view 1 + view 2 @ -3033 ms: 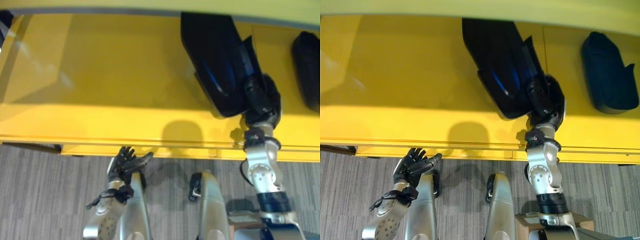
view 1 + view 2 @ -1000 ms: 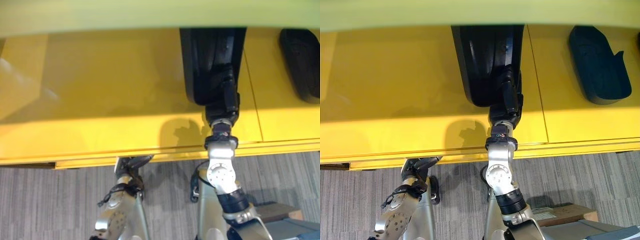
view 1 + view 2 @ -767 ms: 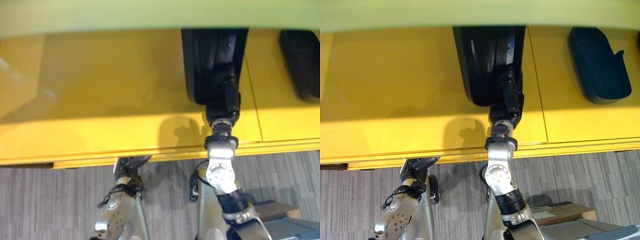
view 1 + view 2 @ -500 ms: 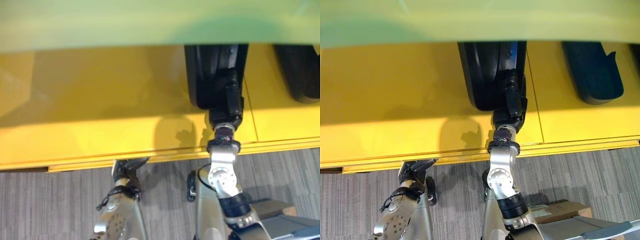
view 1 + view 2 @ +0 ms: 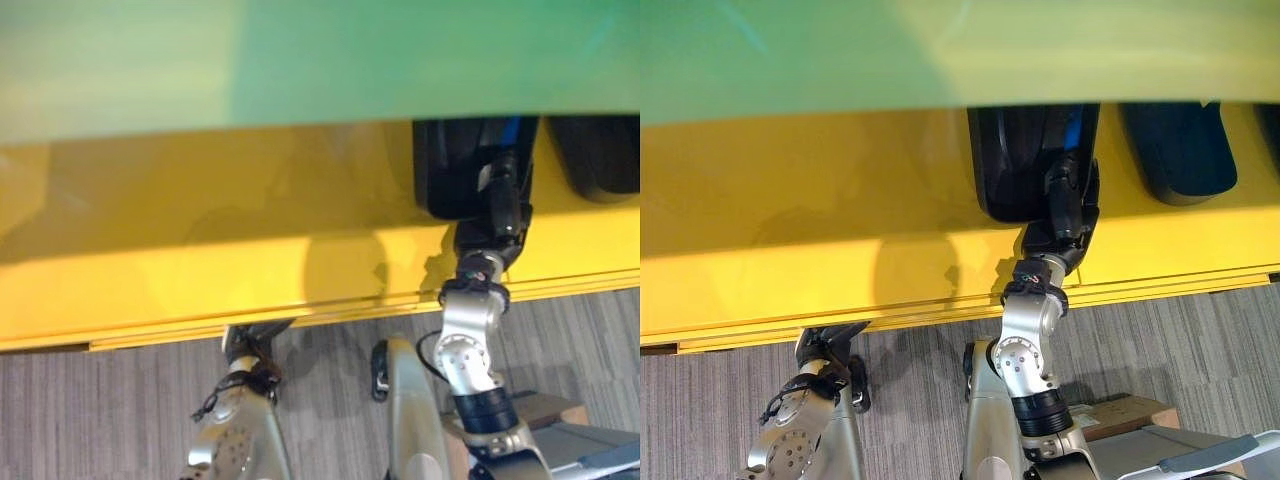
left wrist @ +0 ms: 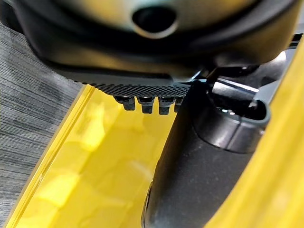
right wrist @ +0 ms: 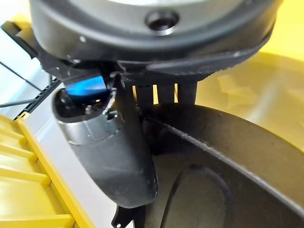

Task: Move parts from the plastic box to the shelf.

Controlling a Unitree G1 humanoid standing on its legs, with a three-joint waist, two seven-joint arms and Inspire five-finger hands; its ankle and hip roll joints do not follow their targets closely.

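Yellow shelf (image 5: 790,250): right hand (image 5: 1065,205) fingers grip black part (image 5: 1020,165); second part (image 5: 1180,150) beside; left hand (image 5: 825,350) fingers unclear.

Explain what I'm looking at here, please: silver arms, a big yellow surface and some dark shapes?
This is a two-legged humanoid robot. Two pictures come from cameras on its head, looking down; two come from cameras on its wrists. The wide yellow metal shelf lies before it. The right hand reaches onto the shelf and rests on a large black moulded plastic part; its wrist camera shows fingers lying over the part. A second dark moulded part lies further right. The left hand hangs by the shelf's front edge, holding nothing.
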